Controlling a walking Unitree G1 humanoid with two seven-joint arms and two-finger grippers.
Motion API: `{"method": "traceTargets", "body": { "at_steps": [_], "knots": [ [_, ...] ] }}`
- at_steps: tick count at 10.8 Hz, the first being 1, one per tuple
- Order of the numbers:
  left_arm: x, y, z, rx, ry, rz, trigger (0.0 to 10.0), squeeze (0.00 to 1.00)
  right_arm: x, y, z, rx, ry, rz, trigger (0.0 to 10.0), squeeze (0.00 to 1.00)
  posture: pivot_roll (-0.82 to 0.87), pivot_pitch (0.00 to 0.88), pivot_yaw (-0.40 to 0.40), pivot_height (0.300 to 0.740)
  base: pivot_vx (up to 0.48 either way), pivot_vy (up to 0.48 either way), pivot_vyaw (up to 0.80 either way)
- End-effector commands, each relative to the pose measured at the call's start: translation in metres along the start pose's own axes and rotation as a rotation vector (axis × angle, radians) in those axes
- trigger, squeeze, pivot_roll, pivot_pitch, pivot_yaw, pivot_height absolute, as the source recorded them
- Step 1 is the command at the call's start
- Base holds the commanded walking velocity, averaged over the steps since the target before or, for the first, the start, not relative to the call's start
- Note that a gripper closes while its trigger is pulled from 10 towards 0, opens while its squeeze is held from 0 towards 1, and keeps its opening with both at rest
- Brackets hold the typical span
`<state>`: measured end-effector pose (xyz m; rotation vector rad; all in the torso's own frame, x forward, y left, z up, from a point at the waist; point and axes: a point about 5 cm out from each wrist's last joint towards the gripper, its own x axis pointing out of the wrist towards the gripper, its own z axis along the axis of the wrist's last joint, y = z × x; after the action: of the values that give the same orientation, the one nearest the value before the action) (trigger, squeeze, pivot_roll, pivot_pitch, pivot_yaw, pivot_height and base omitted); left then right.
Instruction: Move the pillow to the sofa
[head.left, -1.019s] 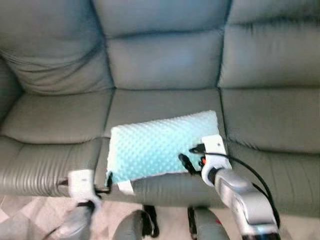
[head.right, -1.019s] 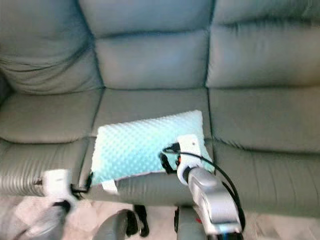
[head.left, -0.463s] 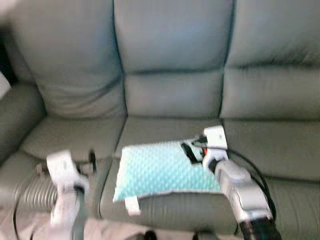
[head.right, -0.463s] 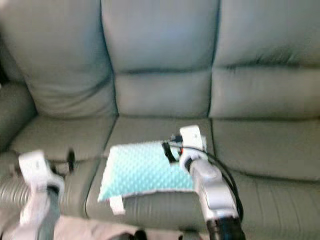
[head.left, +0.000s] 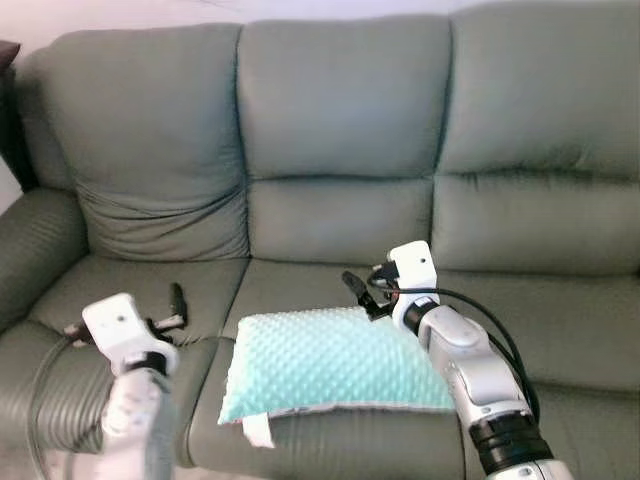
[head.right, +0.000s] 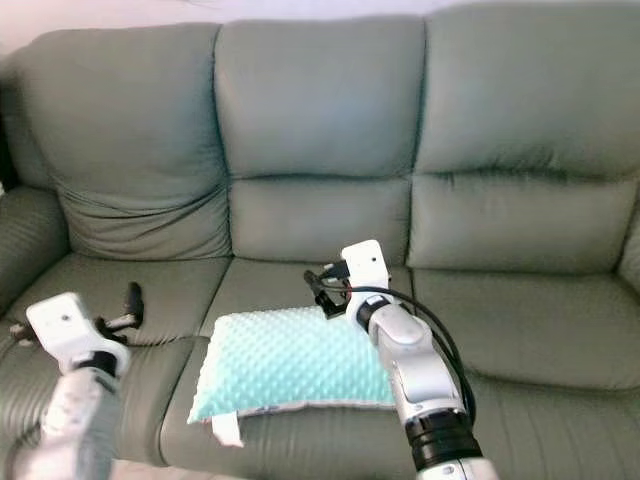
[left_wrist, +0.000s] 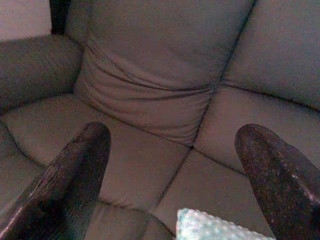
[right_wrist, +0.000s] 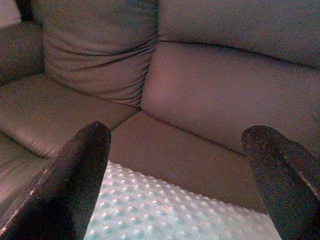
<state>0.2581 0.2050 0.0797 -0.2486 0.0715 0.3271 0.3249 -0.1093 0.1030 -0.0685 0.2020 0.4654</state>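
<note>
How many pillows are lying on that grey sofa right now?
1. The light blue dotted pillow lies on the middle seat of the sofa, near its front edge. The open right gripper hangs just above its back edge.

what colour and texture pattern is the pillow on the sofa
Light mint-turquoise, covered in small raised dots; the pillow shows best in the left eye view.

Soft, even daylight is falling across the sofa (head.left: 340, 130) in the head views, giving no glare and only faint shadows in its seams. The left arm's casing (head.left: 120, 325) beside the sofa's front edge is blurring slightly. Both wrist views are reading dimmer and warmer (a brownish cast), with the near black fingers (right_wrist: 80, 175) showing out of focus.
</note>
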Motion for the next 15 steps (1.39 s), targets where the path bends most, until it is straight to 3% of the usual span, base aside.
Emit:
{"method": "traceTargets", "body": {
  "at_steps": [1,6,15],
  "knots": [
    [0.000,0.006,-0.001,-0.001,0.000,0.036,10.0,0.00,0.007,0.008,0.007,-0.018,-0.018,0.037,10.0,0.00,-0.23,0.000,0.082,0.740,0.000,0.000,0.80],
    [0.014,0.007,0.010,0.041,-0.007,0.007,10.0,0.00,0.008,0.009,0.001,0.008,-0.028,0.019,10.0,0.00,-0.24,0.000,0.115,0.740,0.000,0.000,0.78],
    [0.015,0.016,0.013,0.032,0.015,0.036,10.0,0.00,0.013,0.015,0.000,0.044,-0.032,0.027,10.0,0.00,-0.23,0.016,0.126,0.740,0.000,0.000,0.75]
  ]
}}
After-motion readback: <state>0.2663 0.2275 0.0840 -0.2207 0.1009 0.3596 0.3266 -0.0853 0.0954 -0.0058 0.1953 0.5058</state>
